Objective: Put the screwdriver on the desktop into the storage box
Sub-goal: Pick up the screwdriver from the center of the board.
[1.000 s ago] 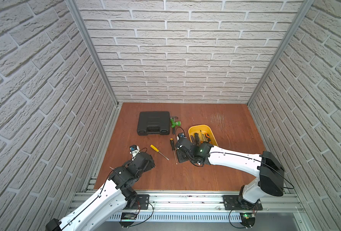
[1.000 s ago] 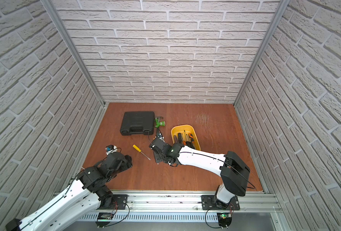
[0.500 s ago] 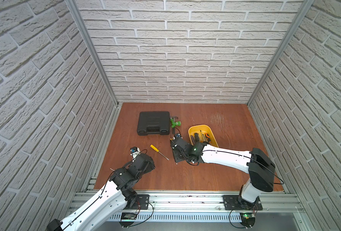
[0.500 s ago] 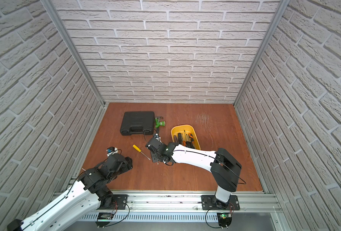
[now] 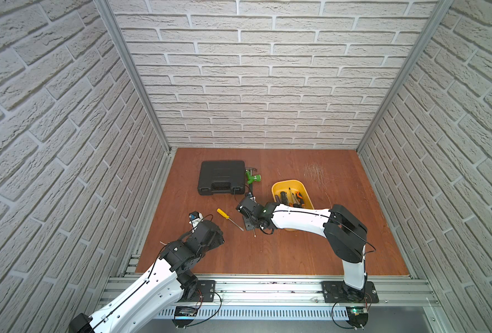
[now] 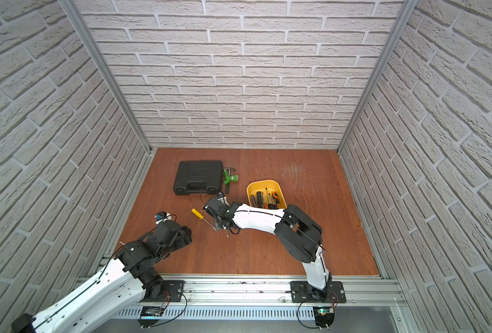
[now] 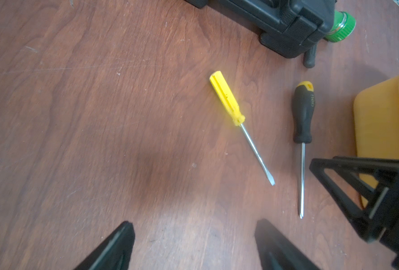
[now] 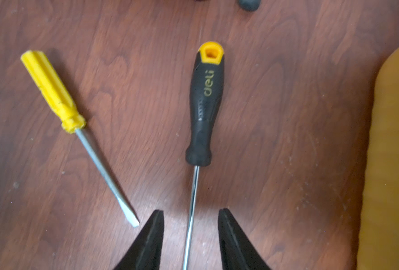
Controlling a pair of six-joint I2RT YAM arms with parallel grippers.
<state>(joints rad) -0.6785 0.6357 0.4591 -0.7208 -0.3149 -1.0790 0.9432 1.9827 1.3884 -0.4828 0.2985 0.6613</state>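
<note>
Straddling the black screwdriver (image 8: 204,100), whose handle is hidden in both top views, the right gripper (image 8: 191,211) stands half-open, untouching; the left gripper (image 7: 194,223) gapes empty.

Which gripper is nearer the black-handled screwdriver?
Right. The right gripper straddles the shaft of the black-handled screwdriver, jaws open; the left gripper hangs open over bare desktop, short of its tip.

Stereo pair overhead, wrist cameras near desktop (image 7: 77,117)
</note>
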